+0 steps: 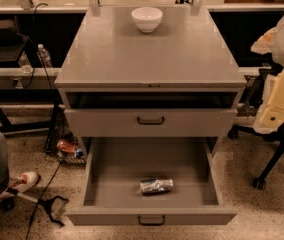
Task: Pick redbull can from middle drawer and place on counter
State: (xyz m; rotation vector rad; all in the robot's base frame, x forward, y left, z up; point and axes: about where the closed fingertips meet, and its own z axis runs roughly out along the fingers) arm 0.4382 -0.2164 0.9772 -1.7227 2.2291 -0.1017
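At the far left a clear plastic bottle stands well apart from the cabinet, and a dark cable trails over the floor just beside the middle drawer, which is pulled out; a base rolling closer could snag it. The redbull can lies on its side on the drawer floor, near the front wall, so a grasp from above may roll it or jam it against that wall. On the desk the white bowl sits at the back. The grey front above is a likely bump on the lift. The end effector hangs at the right edge, well apart from the can; wide or narrow, I cannot tell
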